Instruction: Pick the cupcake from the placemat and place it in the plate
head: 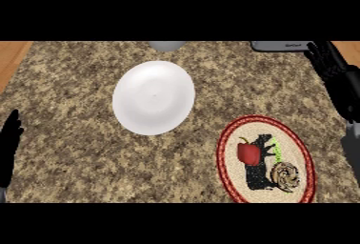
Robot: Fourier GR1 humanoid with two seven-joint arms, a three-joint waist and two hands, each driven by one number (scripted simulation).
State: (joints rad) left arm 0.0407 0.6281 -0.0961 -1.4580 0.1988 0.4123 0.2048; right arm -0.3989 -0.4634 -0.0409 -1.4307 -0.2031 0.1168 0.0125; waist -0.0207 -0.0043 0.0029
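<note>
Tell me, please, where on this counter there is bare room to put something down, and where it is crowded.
Free: the white plate, bare inside; the counter between the plate, the left hand and the placemat; the strip between the plate and the right hand. Crowded: the placemat's middle, where the cupcake sits, and the far edge by the grey objects.

Counter (84, 143): speckled brown, tan, black granite pattern. Wood-toned strip (13, 55) at 10 o'clock edge. Plate (153, 97): plain white, centre toward 11 o'clock. Placemat (265, 159) at 4 o'clock: oval, dark red woven border, cream middle, black printed shape, small green streak. Pepper (249, 153) on it: red. Beside it, tan-brown swirled round cupcake (286, 175). Hands: left hand (10, 138) at 9 o'clock and right hand (330, 64) at 2 o'clock, both black.
</note>
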